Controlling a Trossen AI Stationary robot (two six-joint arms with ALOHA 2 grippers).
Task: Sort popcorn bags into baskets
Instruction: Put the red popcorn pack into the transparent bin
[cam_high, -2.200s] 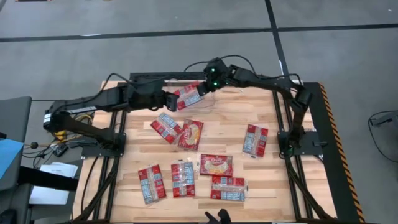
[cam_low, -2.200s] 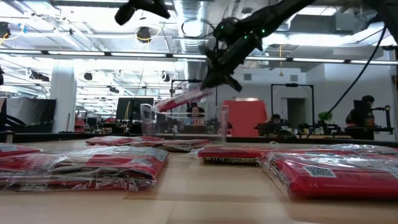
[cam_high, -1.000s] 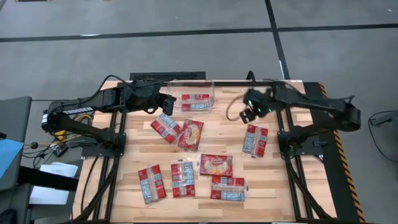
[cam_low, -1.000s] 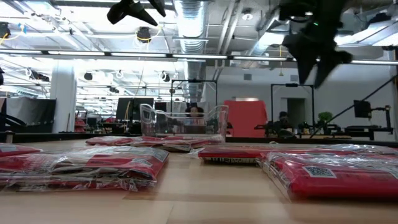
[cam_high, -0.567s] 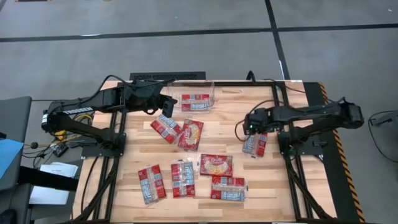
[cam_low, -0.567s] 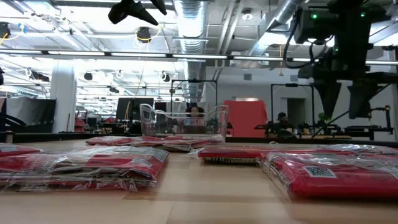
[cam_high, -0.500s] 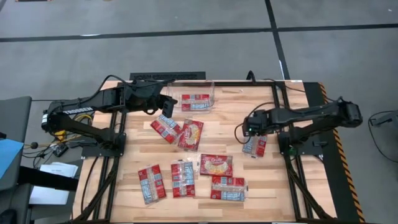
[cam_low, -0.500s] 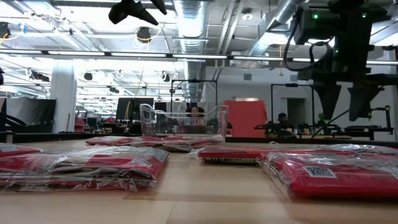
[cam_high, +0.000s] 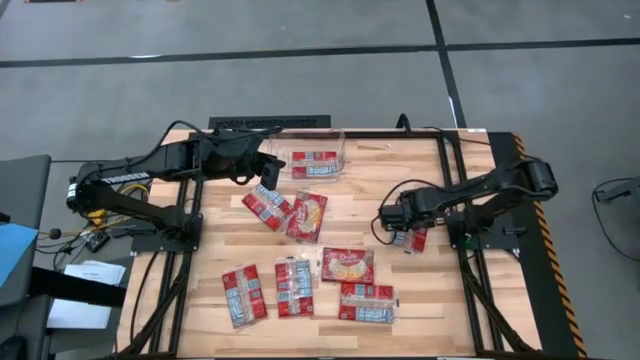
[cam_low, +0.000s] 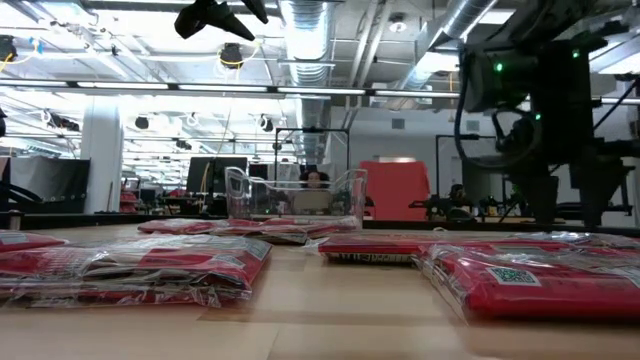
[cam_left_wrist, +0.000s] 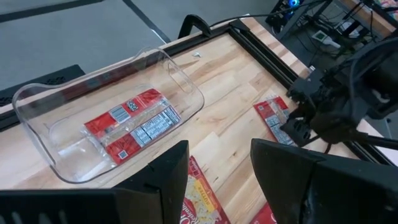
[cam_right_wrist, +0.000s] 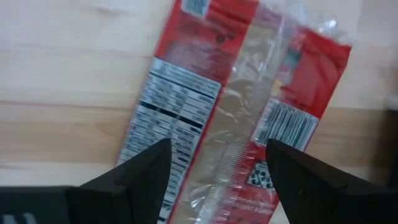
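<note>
Wooden bench (cam_high: 360, 205): right gripper (cam_high: 402, 222), fingers spread and empty, straddles a popcorn bag (cam_right_wrist: 231, 99) at three o'clock; closing should follow. Left gripper (cam_high: 268, 167), open and empty, waits beside the clear tub (cam_high: 340, 152) at twelve.

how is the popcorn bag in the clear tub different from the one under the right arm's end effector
The bag in the tub lies inside the clear tub at the table's far edge; the bag under the right end effector lies on bare wood at the table's right side.

Nothing is over the bag in the tub, while open jaws straddle the other bag.

Both are red, lie flat and show their printed label panels.
</note>
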